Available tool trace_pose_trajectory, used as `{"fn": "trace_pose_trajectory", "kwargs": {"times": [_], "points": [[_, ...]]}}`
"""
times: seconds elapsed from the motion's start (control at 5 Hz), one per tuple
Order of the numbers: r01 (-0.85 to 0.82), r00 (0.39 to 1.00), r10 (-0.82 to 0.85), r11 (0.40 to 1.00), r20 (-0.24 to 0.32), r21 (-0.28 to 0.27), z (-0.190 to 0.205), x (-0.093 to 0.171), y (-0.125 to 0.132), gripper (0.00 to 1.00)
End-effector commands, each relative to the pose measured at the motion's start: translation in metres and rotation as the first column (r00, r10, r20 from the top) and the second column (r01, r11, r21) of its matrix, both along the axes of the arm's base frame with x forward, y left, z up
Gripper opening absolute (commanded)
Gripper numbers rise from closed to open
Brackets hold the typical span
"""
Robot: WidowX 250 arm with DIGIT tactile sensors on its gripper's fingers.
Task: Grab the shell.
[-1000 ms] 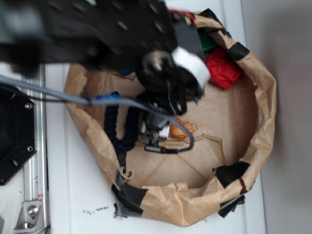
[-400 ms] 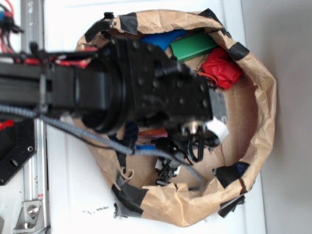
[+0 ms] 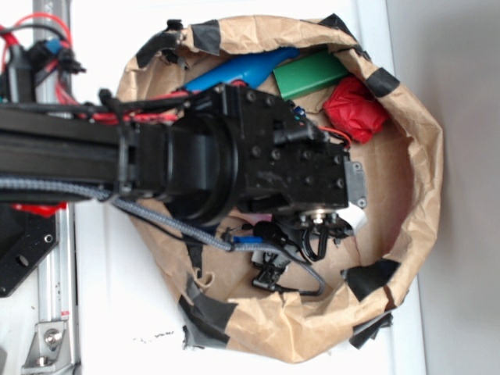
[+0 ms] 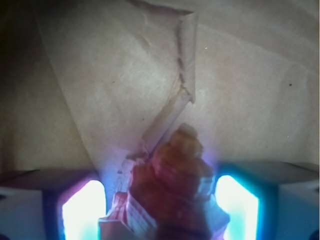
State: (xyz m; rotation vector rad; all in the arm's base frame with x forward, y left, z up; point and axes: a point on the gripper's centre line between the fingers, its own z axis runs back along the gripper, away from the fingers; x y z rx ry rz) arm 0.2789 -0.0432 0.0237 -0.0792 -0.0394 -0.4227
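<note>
In the wrist view the orange-tan knobby shell (image 4: 175, 175) lies on the brown paper floor, right between my two glowing fingers (image 4: 82, 210). My gripper (image 4: 160, 212) is open and straddles the shell. There is a small gap on the left side, and the right finger is close to the shell. In the exterior view my gripper (image 3: 322, 234) is low inside the paper basin, and the black arm hides the shell.
The brown paper basin wall (image 3: 426, 156) with black tape patches rings the work area. A blue object (image 3: 234, 70), a green block (image 3: 308, 74) and a red crumpled thing (image 3: 355, 109) lie at its far side. A torn paper flap (image 4: 182, 65) lies ahead of the shell.
The arm has come down into the basin and shifted right, now covering the shell that showed in the oldest exterior frame.
</note>
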Motion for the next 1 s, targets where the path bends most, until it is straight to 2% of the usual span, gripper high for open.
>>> {"fn": "trace_pose_trajectory", "kwargs": {"times": [0.0, 0.2, 0.4, 0.8], "points": [[-0.112, 0.987, 0.110, 0.994, 0.116, 0.011, 0.066, 0.012, 0.009, 0.00], [-0.252, 0.953, 0.246, 0.967, 0.180, 0.015, 0.117, 0.016, 0.026, 0.00], [-0.318, 0.936, 0.306, 0.947, 0.175, 0.049, 0.147, 0.015, 0.029, 0.00], [-0.374, 0.922, 0.369, 0.927, 0.121, 0.030, 0.150, 0.010, 0.022, 0.00]]}}
